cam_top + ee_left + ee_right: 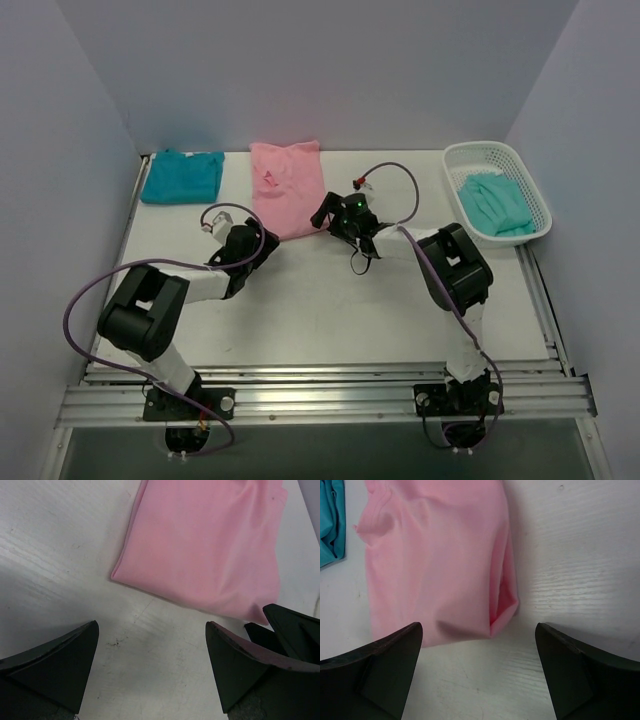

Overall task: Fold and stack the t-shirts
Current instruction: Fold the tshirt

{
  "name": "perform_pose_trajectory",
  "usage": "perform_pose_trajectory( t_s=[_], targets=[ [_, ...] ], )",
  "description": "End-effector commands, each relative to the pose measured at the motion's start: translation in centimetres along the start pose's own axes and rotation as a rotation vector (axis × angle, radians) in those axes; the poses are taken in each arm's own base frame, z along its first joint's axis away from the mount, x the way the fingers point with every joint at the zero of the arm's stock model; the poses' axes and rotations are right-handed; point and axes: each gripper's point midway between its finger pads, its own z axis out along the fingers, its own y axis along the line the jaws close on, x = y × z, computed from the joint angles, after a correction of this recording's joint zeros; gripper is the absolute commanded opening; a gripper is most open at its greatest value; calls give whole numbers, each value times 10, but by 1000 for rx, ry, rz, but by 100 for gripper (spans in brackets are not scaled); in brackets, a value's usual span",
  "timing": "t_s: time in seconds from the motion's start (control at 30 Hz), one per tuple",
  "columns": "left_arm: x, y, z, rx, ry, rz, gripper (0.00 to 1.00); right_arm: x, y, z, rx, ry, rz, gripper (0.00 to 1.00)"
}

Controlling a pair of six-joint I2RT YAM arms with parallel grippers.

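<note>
The light pink t-shirt (288, 185) lies folded in a long rectangle at the back middle of the table. My left gripper (264, 240) is open and empty just in front of its near left corner; the left wrist view shows the shirt (210, 545) beyond the open gripper (152, 647). My right gripper (326, 213) is open and empty at the shirt's near right corner (435, 565), with bare table under the gripper (479, 652). The deep teal t-shirt (182, 175) lies folded at the back left. The paler mint-teal t-shirt (497, 203) lies in the basket.
A white plastic mesh basket (462, 152) stands at the back right. Grey walls close in the table on the left, back and right. An edge of the deep teal shirt (330, 525) shows in the right wrist view. A metal rail runs along the near edge (320, 385).
</note>
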Motion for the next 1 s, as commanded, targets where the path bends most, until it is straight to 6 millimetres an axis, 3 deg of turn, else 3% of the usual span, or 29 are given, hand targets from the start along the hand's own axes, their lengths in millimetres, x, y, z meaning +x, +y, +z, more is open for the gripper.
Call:
perform_pose_trajectory(
  t_s=[0.0, 0.23, 0.43, 0.8, 0.9, 0.97],
  targets=[
    [-7, -12, 6, 55, -11, -43, 97, 2, 17, 9, -35, 0, 13, 91],
    [-10, -11, 6, 66, -16, -54, 97, 6, 16, 15, -34, 7, 11, 73],
    [-12, -5, 7, 63, -18, -61, 98, 10, 14, 19, -29, 16, 12, 49],
    [-14, -4, 6, 68, -25, -66, 98, 11, 8, 27, -21, 7, 12, 34],
    [-14, -3, 8, 65, -28, -66, 99, 13, 12, 32, -45, 11, 17, 24],
    [-13, -1, 9, 59, -28, -71, 100, 16, 15, 35, -63, 19, 21, 7]
  ],
)
